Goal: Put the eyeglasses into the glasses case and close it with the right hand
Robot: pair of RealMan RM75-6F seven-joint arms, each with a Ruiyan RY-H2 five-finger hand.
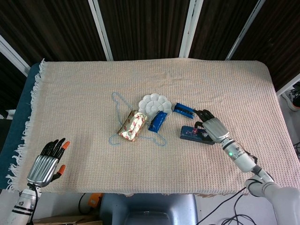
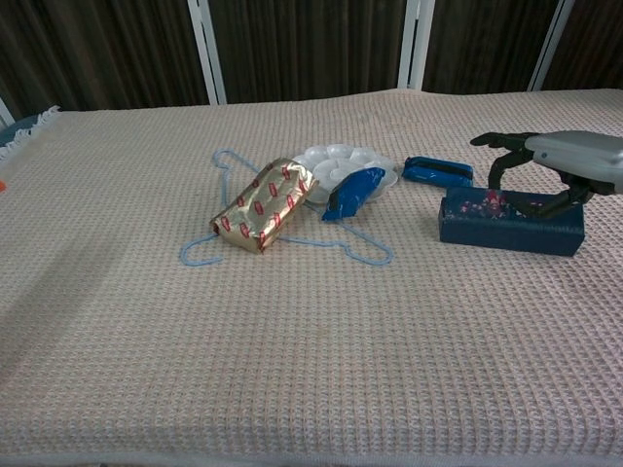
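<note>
Under our right hand (image 2: 557,167) lies the glasses case (image 2: 510,222) — long axis left-right, fingers spread over its top, gripping nothing.

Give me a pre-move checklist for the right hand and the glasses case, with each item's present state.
1. Glasses case lid down: ok, it reads as a shut dark blue box in the chest view.
2. Eyeglasses inside the case: cannot tell, none show on the cloth and the case hides its contents.
3. Right hand on the case: ok, its fingers rest on the case's top.
4. Lid fully latched: cannot tell, the seam is too small to read.
5. Case clear of the small blue box: ok, the two lie apart.
6. Left hand out of the way: ok, it holds nothing at the near left edge of the table.
</note>
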